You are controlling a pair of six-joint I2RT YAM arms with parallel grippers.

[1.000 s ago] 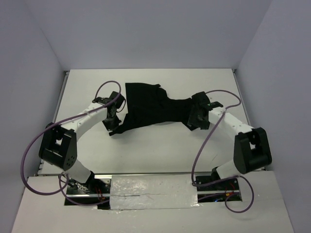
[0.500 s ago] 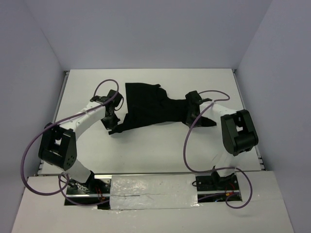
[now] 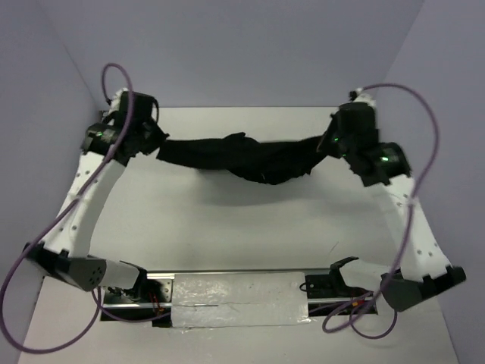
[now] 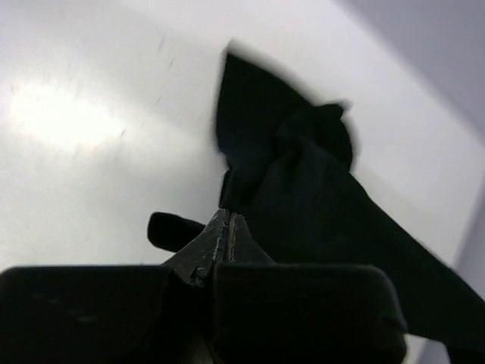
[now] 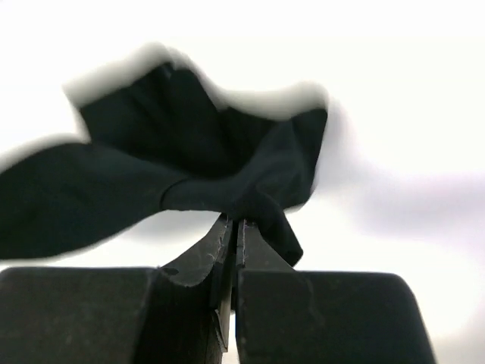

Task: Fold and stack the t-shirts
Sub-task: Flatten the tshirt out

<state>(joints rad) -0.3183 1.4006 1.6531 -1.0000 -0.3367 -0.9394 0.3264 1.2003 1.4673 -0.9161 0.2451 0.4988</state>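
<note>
Now, left gripper (image 4: 227, 221): jaws pinched together on a fold of black cloth, with no gap showing between them. From above it hangs high at about 10 o'clock over the table (image 3: 242, 227).
right gripper (image 5: 233, 224): also clamped tight on a bunch of the same cloth, which wraps over its tips. From above it sits at about 2 o'clock, level with its partner.
t-shirt (image 3: 242, 155): strung between the two grippers as a rumpled, partly twisted band. It sags lowest a little toward 3 o'clock of its middle. A soft shadow lies toward 6 o'clock of it on the table, so most of it looks airborne. Whether the lowest fold brushes the surface cannot be told.
why held so: the grips are far apart and at opposite ends, so the cloth's own weight can pull it open. This looks like a stretch-out before it is laid flat.
which parts are gripped: unclear, since the black folds hide hems, sleeves and collar.
stage, as judged: early, with nothing folded or stacked yet.
next move needs: even lowering toward 6 o'clock, keeping the grippers apart so the band opens out.
risk: the twist may be trapped when the cloth lands, or a thin pinch may slip.
</note>
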